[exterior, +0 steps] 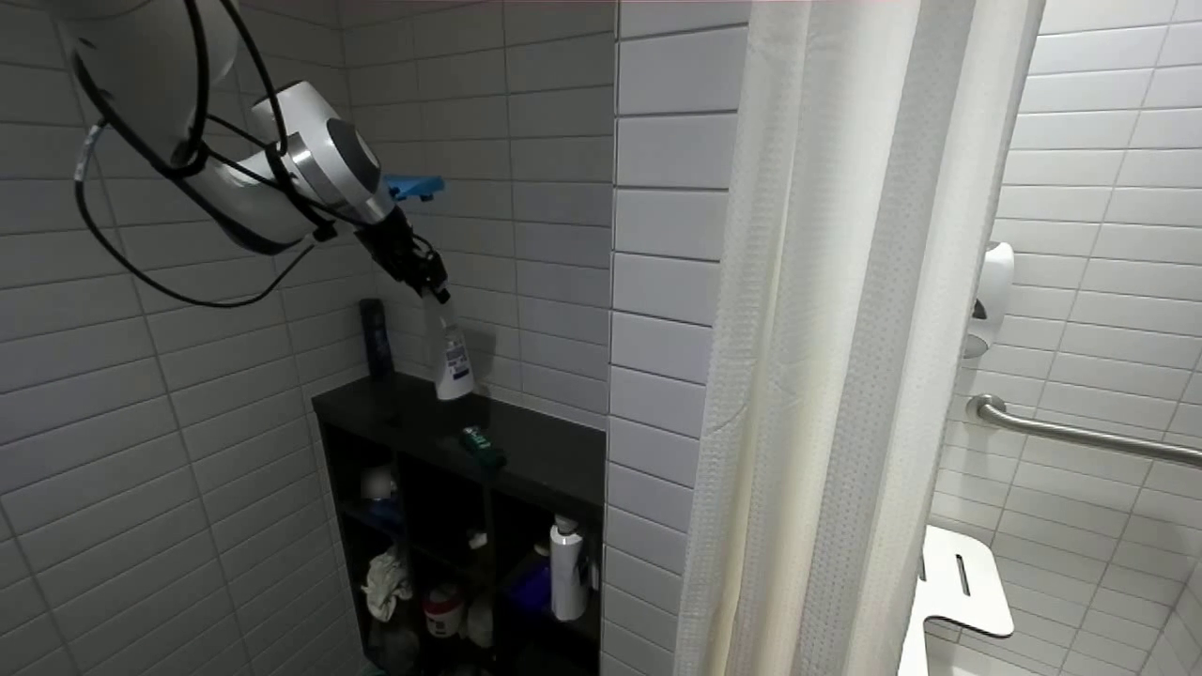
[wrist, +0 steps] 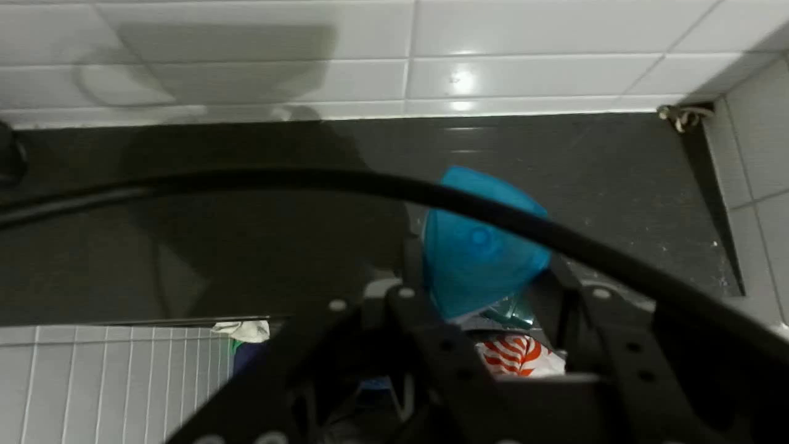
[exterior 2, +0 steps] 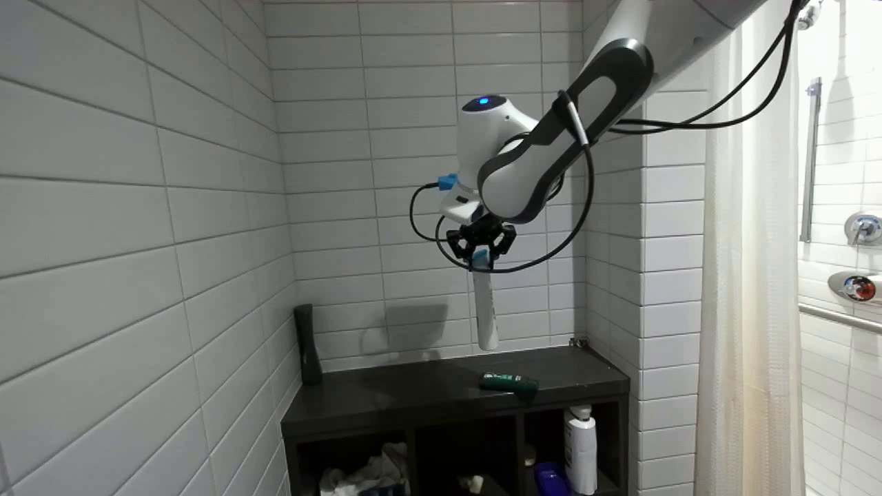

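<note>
Gripper (exterior 2: pixel 481 260) is clamped on the translucent-blue top (wrist: pixel 474 265) of a flattish white plastic bottle (exterior 2: pixel 486 310), hanging slightly tilted, seemingly above the black cubby shelf (exterior 2: pixel 393 382). Only the top is pinched, so a bump or fast move could make it swing or slip. Slack round black cable (wrist: pixel 277 179) crosses it in the wrist view; a wrist turn could snag. Dark-green plastic bottle (exterior 2: pixel 510 383) lies on the shelf; a low pass could knock it. Tall black bottle (exterior 2: pixel 308 344) stands farther off.
</note>
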Robot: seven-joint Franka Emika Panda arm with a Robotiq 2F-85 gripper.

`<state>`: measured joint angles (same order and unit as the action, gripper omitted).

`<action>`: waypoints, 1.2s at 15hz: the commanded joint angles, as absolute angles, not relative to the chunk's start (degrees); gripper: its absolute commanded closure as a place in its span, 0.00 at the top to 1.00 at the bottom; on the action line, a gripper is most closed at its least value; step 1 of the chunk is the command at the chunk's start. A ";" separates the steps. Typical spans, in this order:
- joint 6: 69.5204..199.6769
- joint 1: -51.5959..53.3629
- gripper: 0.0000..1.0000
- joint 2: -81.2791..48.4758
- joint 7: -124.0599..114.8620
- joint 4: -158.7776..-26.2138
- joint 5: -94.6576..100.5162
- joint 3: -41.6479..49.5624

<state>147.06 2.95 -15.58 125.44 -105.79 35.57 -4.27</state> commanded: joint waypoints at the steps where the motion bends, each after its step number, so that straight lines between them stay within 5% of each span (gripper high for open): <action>1: 152.12 2.12 0.18 -17.55 136.34 -103.82 33.68 -6.18; 7: 161.40 0.11 0.18 -22.64 158.33 -103.39 26.83 -9.59; 8: 161.74 -6.99 0.18 -24.36 151.22 -103.95 37.09 -19.13; 12: 161.36 -18.58 0.18 -31.71 148.95 -102.20 54.07 -34.30; 18: 157.91 -29.77 0.18 -38.37 148.82 -102.14 72.36 -47.27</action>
<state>159.66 -25.22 -35.81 148.82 -103.49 65.80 -41.93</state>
